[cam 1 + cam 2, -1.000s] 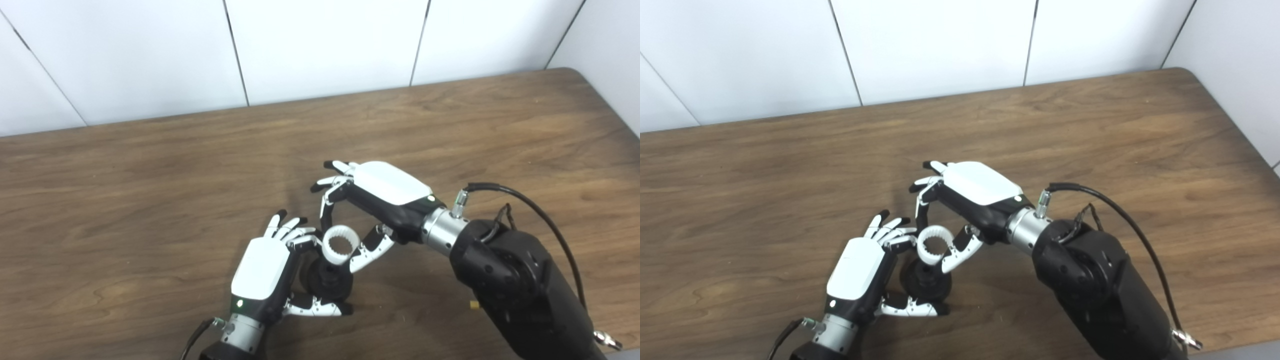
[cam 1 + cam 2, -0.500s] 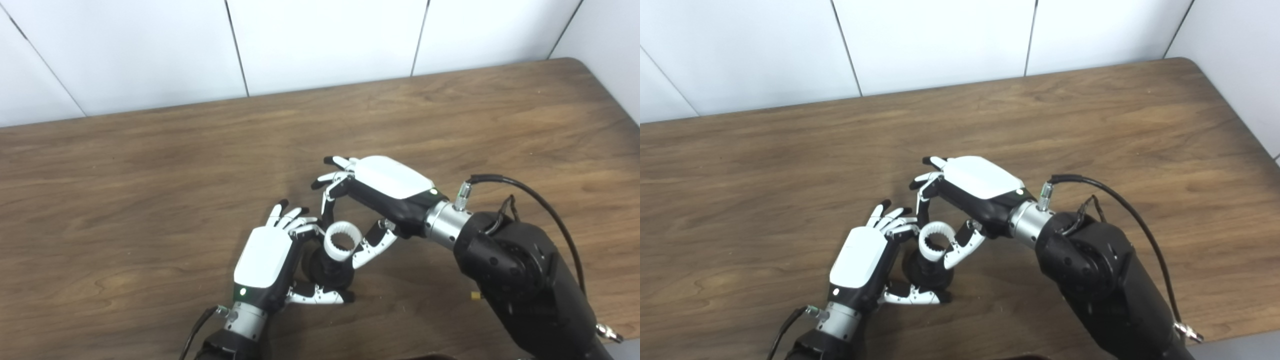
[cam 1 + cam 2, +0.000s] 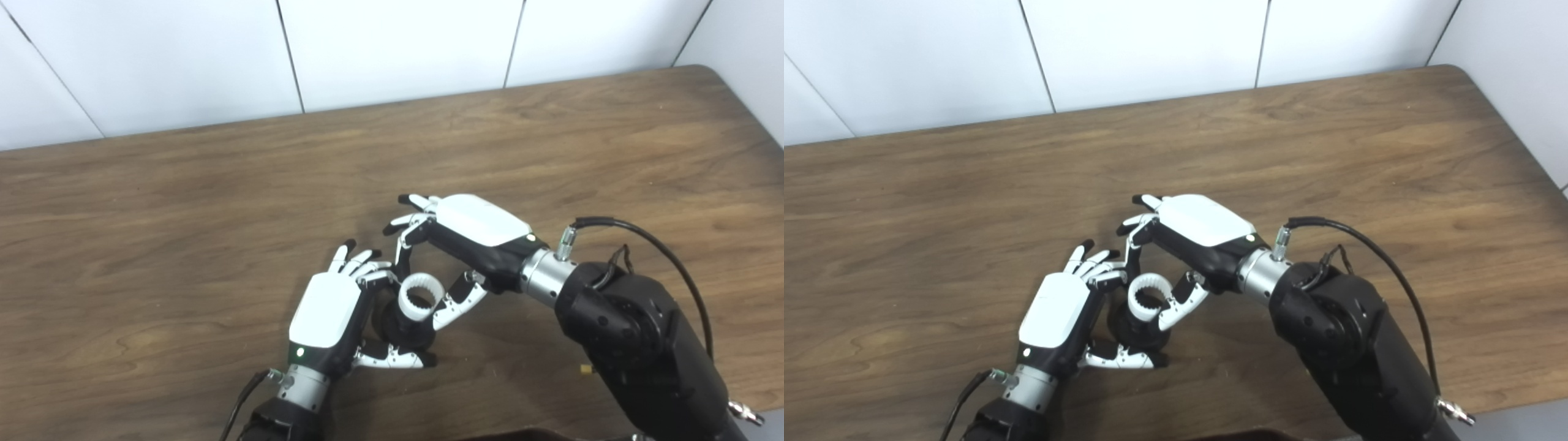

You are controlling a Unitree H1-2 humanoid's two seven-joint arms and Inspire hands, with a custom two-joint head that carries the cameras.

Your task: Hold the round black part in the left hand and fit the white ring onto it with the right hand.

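Down in the lower middle of the frame, the left hand (image 3: 327, 315) was wrapped around the round black part (image 3: 401, 327), thumb beneath it and fingers curled over its far side. Just above, the right hand (image 3: 471, 236) pinched the white ring (image 3: 419, 297) between thumb and a finger (its inner edge was toothed), the ring resting against the top of the black part. Whether it was seated could not be told. Both hands hung over the wooden tabletop (image 3: 184, 196).

Paired head cameras, looking down, sharing table (image 3: 184, 184).
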